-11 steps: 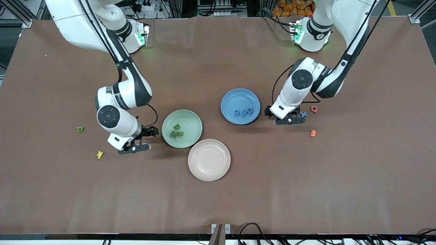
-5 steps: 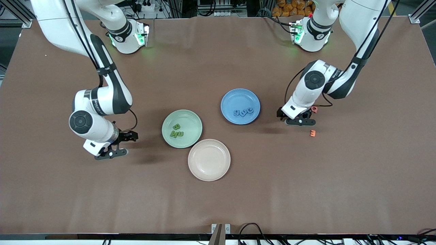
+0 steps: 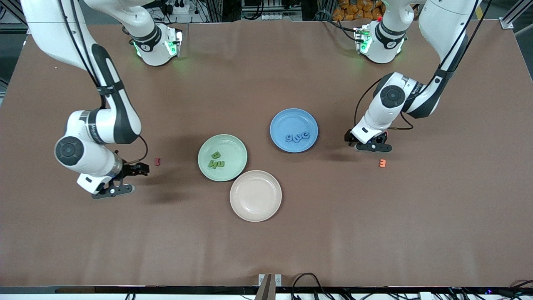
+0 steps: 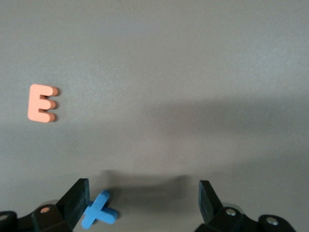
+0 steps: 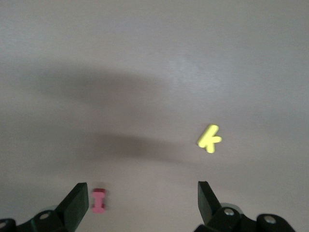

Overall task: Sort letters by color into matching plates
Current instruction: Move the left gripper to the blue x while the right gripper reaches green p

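**Both grippers empty over loose letters, plates part filled**

My worry from here is colour. The left gripper hangs with jaws wide apart over a small chunky blue X-shaped letter, which lies right beside one finger in the left wrist view rather than centred. If I drop as I stand, I judge that finger could land on the X or nudge it aside. A soft-looking orange E-shaped letter sits near it on the cloth, nearer the front camera, and must not be taken for the blue plate.

The right gripper is likewise spread and holding nothing, over the right arm's end of the table. Under it I see a flat yellow K-shaped letter and a small pink I-shaped letter, the pink one just beside a finger. Neither matches green or blue, so a hasty pick here risks a wrong drop.

The pieces look matte and thick-edged. The matte round blue plate holds three blue letters; the pale mint green plate, touching the empty pinkish-beige plate, holds dark green letters. The brown table cover is smooth, so pieces may slide.
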You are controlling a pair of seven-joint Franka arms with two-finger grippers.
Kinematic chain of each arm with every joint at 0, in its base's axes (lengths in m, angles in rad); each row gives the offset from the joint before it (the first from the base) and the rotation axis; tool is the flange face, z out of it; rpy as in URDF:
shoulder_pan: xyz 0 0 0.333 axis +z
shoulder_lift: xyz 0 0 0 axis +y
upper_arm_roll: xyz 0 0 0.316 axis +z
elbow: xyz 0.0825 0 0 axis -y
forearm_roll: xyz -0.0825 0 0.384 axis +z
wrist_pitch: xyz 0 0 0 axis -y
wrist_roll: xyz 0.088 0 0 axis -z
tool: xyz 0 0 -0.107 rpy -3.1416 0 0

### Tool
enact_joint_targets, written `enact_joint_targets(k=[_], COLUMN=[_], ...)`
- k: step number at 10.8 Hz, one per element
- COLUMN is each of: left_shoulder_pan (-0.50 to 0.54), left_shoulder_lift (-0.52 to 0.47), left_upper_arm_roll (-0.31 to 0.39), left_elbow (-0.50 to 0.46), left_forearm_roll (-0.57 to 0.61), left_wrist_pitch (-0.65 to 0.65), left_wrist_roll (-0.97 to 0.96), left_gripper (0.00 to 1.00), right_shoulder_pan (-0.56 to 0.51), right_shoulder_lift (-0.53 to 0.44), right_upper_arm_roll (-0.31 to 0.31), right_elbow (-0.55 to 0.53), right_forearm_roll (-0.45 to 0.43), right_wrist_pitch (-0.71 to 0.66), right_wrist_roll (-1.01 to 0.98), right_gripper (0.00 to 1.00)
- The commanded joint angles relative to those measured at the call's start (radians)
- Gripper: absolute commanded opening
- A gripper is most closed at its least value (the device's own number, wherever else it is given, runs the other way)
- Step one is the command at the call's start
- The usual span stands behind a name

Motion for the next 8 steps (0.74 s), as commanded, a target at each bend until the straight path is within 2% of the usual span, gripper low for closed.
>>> enact_joint_targets(k=[1, 3, 8], left_shoulder_pan=[0.001, 0.007, 0.007], left_shoulder_lift=[-0.056, -0.052, -0.046], left_upper_arm_roll=[0.051, 0.097, 0.099], left_elbow=[-0.080, -0.099, -0.097], left_forearm_roll=[0.025, 0.025, 0.018], left_wrist_pitch=[0.068, 0.112, 0.115], left_wrist_roll=[0.064, 0.130, 0.093], left_gripper=[1.00, 1.00, 1.00], right_shoulder_pan=[-0.059, -0.096, -0.190], right_shoulder_lift=[-0.032, -0.033, -0.039], right_upper_arm_roll=[0.009, 0.011, 0.009], right_elbow=[-0.018, -0.016, -0.030], right_forearm_roll=[-0.007, -0.007, -0.008], right_wrist_pitch=[-0.004, -0.004, 0.015], right_wrist_roll=[-0.068, -0.119, -0.238], right_gripper=[1.00, 1.00, 1.00])
